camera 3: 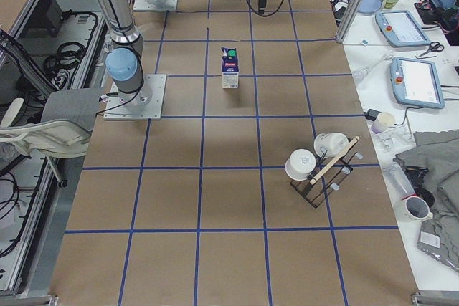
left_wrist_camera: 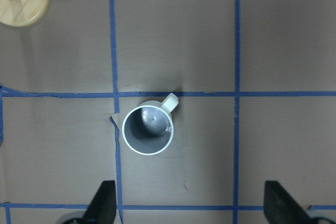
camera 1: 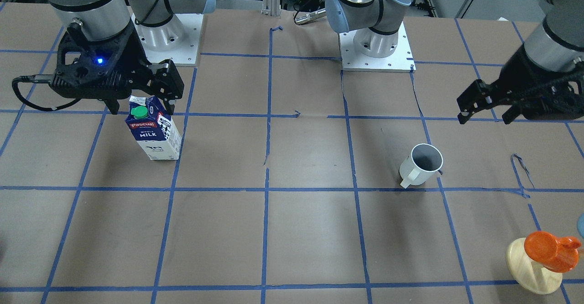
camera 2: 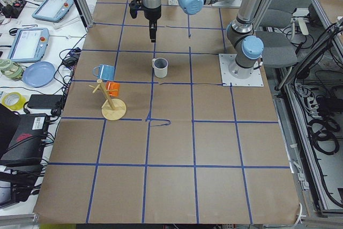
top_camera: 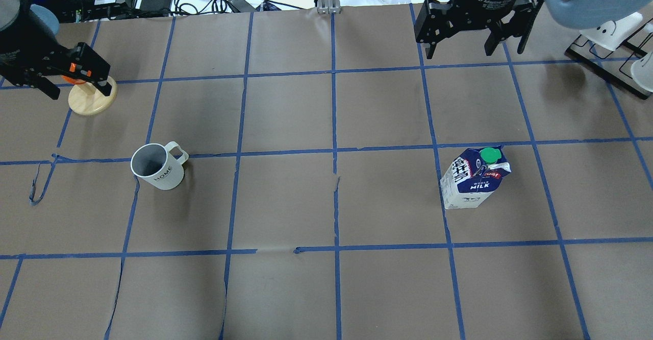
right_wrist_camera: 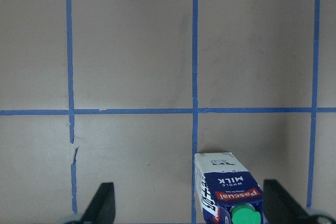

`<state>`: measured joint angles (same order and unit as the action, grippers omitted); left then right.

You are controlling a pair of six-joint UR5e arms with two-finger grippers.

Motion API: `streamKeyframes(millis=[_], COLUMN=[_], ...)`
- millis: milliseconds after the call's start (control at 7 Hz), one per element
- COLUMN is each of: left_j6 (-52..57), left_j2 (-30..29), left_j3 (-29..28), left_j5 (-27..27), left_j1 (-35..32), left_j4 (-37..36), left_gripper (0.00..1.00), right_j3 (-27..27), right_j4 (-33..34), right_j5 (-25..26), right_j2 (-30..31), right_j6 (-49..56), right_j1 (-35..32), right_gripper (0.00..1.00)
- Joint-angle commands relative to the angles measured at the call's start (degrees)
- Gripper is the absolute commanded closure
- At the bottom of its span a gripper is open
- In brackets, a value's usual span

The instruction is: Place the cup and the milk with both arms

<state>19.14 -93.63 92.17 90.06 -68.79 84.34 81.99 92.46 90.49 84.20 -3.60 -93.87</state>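
Note:
The white cup [top_camera: 155, 166] stands upright on the table's left half, with its handle to the far right. From above it shows in the left wrist view [left_wrist_camera: 148, 129]. My left gripper [top_camera: 76, 85] hangs open and empty above the table, left of and beyond the cup; its fingertips [left_wrist_camera: 102, 203] are apart. The blue and white milk carton [top_camera: 474, 179] stands upright on the right half, green cap up. My right gripper [top_camera: 459, 46] hangs open and empty above and beyond it. In the right wrist view the carton [right_wrist_camera: 226, 190] sits at the bottom edge, nearer the right fingertip [right_wrist_camera: 283, 203].
A wooden mug tree [top_camera: 94, 100] with an orange mug [camera 1: 550, 249] stands close under the left gripper. A black rack with white cups [camera 3: 319, 170] stands at the far right. The two arm bases [camera 1: 376, 48] are at the robot's side. Blue tape lines grid the brown table.

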Motion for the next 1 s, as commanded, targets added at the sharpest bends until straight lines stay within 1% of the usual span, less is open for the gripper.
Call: streamKeyframes(millis=[0, 286, 429, 571, 857], left_j6=[3.8, 3.8, 4.4, 4.4, 4.4], left_j2=[-1.4, -4.1, -5.5, -6.8, -8.8], left_j3=[9.7, 16.4, 18.5, 18.9, 19.2], left_j5=[0.0, -0.2, -0.2, -0.2, -0.7], left_j1=[2.8, 2.8, 2.8, 2.8, 2.8], left_j4=[-11.9, -21.9, -24.6, -26.1, -26.1], left_gripper=[0.0, 0.0, 0.0, 0.0, 0.0], right_j3=[0.0, 0.0, 0.0, 0.0, 0.0], right_j4=[0.0, 0.0, 0.0, 0.0, 0.0], right_j5=[0.0, 0.0, 0.0, 0.1, 0.1], right_j2=[0.0, 0.0, 0.0, 0.0, 0.0], right_j6=[0.0, -0.1, -0.1, -0.1, -0.1], right_j1=[0.0, 0.0, 0.0, 0.0, 0.0], right_gripper=[0.0, 0.0, 0.0, 0.0, 0.0])
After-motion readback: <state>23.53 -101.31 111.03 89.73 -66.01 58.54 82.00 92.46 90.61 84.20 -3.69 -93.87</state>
